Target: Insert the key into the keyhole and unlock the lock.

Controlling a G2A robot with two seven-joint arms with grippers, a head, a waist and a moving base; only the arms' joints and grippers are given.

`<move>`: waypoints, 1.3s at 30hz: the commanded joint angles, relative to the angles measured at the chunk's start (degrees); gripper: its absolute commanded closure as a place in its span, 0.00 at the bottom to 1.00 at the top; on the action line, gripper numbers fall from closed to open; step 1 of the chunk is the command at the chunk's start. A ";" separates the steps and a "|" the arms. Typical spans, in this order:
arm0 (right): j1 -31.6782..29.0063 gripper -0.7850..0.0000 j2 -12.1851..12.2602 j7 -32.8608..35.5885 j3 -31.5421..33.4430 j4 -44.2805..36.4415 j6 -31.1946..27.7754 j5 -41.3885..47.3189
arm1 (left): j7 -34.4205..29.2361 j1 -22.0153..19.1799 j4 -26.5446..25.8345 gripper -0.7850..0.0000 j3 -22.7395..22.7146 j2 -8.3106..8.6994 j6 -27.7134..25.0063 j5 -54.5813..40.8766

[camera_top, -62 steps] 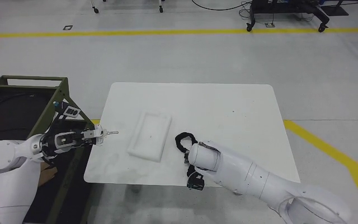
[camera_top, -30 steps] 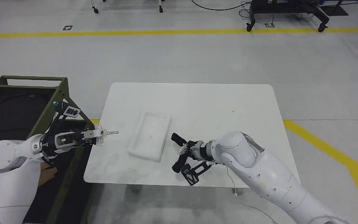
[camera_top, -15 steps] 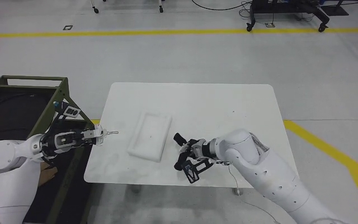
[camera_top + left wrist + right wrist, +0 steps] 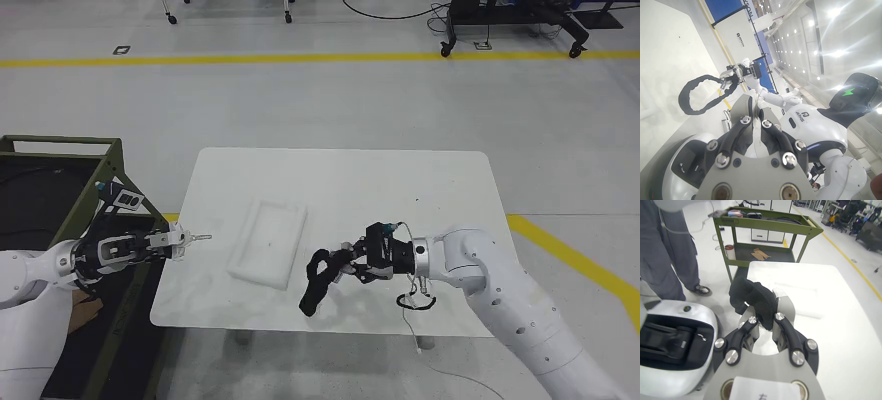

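One table (image 4: pixel 440 190) carries one white tray (image 4: pixel 268 240). One black cable lock (image 4: pixel 318 268) hangs over its near edge, and one key (image 4: pixel 201 238) is at its left edge. One green cart (image 4: pixel 60 150) stands beside.

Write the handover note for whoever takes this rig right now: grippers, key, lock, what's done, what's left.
Left gripper: shut on the key, at the table's left edge, with the tip pointing toward the tray.
Right gripper: shut on the lock, a black sleeved loop held up over the table's near edge.
The key and lock are well apart, and the tray lies on the table between them.
Done: key and lock are each gripped.
Left: bring them together, insert the key, turn it to unlock. The keyhole cannot be made out, so find it first.
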 commanded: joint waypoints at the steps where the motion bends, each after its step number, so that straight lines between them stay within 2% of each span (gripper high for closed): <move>1: 0.34 1.00 0.63 8.55 -0.95 1.18 0.24 17.01 | 0.00 0.00 0.00 1.00 0.00 0.00 0.00 0.00; 5: 0.41 1.00 1.85 20.41 -2.80 1.38 5.30 42.95 | 0.00 0.00 0.00 1.00 0.00 0.00 0.00 0.00; 7: 0.28 1.00 2.17 23.83 -3.05 1.49 6.27 50.19 | 0.00 0.00 0.00 1.00 0.00 0.00 0.00 0.00; 16: 0.16 1.00 2.16 23.47 -2.96 1.46 6.56 50.07 | 0.00 0.00 0.00 1.00 0.00 0.00 0.00 0.00; 17: 0.16 1.00 2.15 23.81 -2.88 0.07 6.08 47.34 | 0.00 0.00 0.00 1.00 0.00 0.00 0.00 0.00; 19: -1.90 1.00 1.88 20.23 -3.09 -0.86 6.66 48.96 | 0.00 0.00 0.00 1.00 0.00 0.00 0.00 0.00; 23: -7.03 1.00 0.57 6.11 -3.33 -3.69 11.32 60.79 | 0.00 0.00 0.00 1.00 0.00 0.00 0.00 0.00; 25: -8.88 1.00 0.05 2.71 -3.74 -5.31 13.73 66.30 | 0.00 0.00 0.00 1.00 0.00 0.00 0.00 0.00; 30: -12.12 1.00 -0.51 0.93 -3.48 -8.45 18.45 73.60 | 0.00 0.00 0.00 1.00 0.00 0.00 0.00 0.00; 39: -13.79 1.00 -0.94 -0.77 -2.13 -9.53 19.44 73.45 | 0.00 0.00 0.00 1.00 0.00 0.00 0.00 0.00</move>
